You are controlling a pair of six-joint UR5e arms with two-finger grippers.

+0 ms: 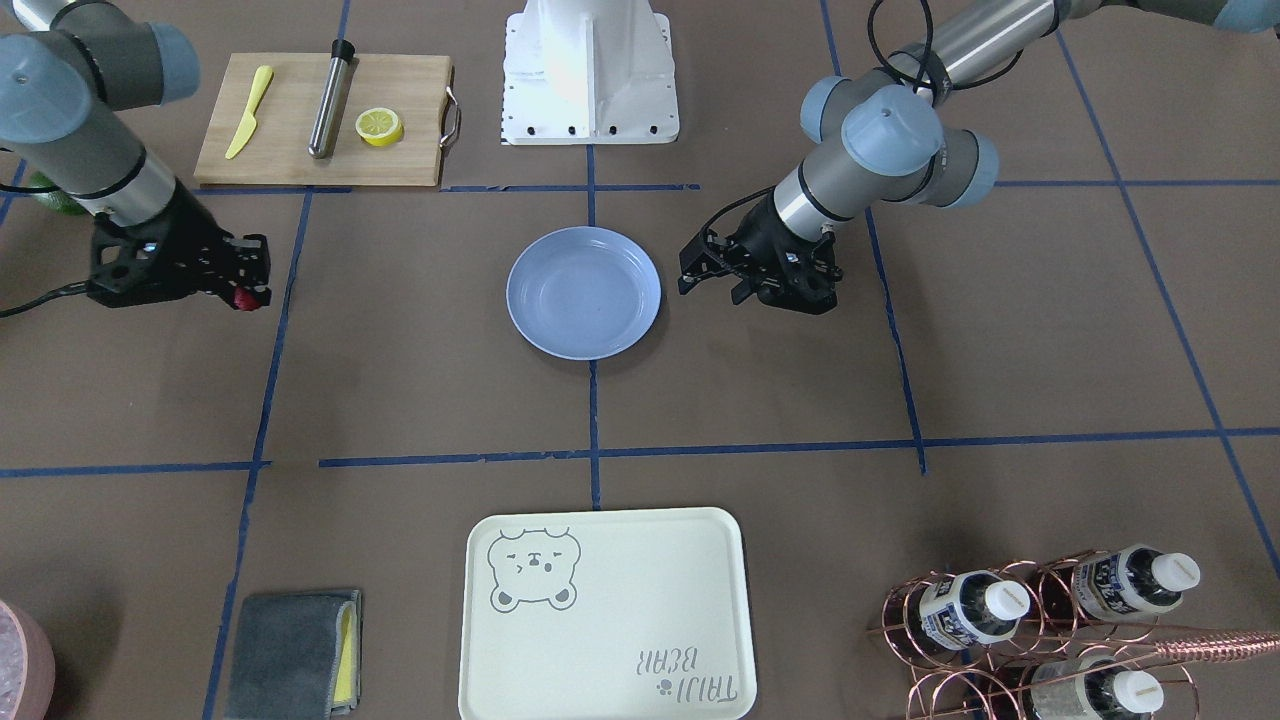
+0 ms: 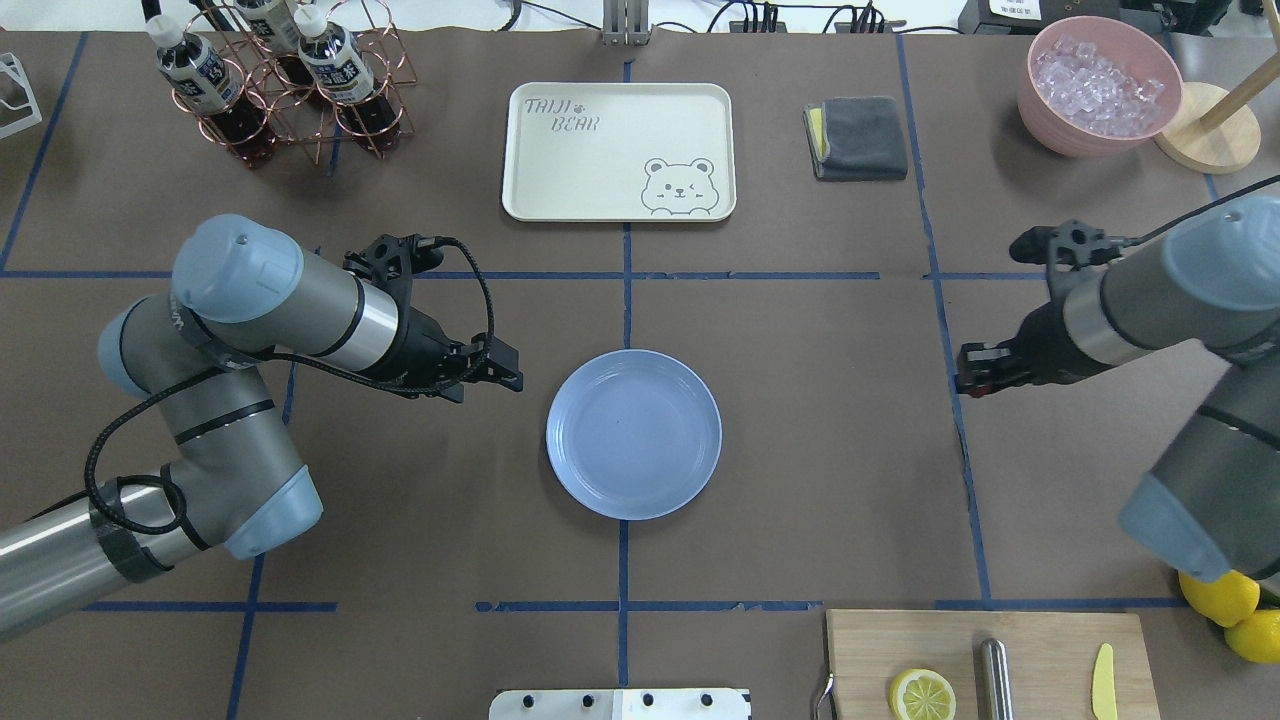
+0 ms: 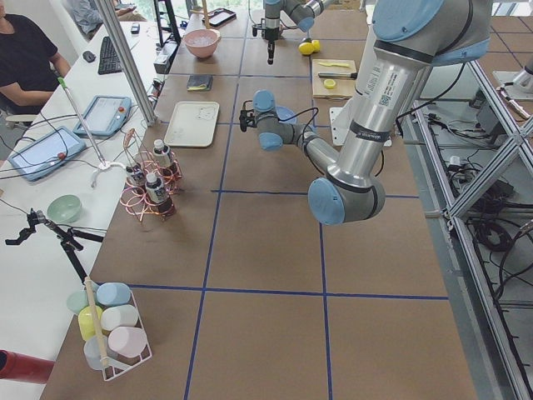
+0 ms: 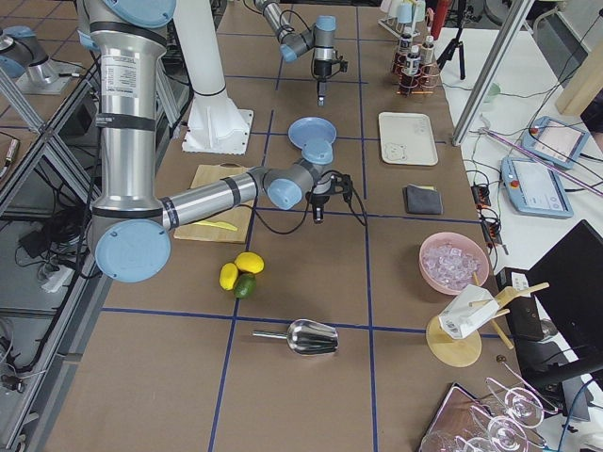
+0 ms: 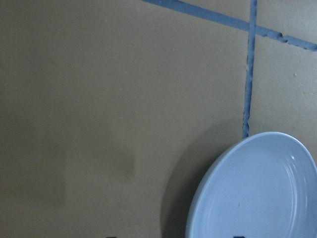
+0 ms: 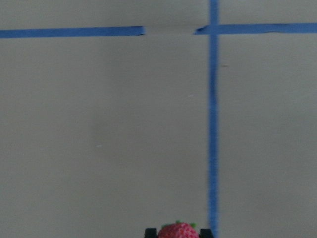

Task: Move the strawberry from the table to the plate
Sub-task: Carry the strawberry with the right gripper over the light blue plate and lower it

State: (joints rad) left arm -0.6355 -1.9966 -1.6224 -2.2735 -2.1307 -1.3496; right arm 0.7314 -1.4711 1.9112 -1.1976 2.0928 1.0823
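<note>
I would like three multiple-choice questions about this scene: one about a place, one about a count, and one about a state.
1. Where is the strawberry?
A. on the bear tray
B. in the right pincer
C. on the cutting board

2. How many bottles stand in the copper rack?
A. two
B. three
C. five

3. What is the state of the plate?
A. empty
B. holding a lemon slice
C. upside down

Answers:
1 B, the pincer is shut on the berry.
2 B, three white caps show.
3 A, its blue surface is bare.
</note>
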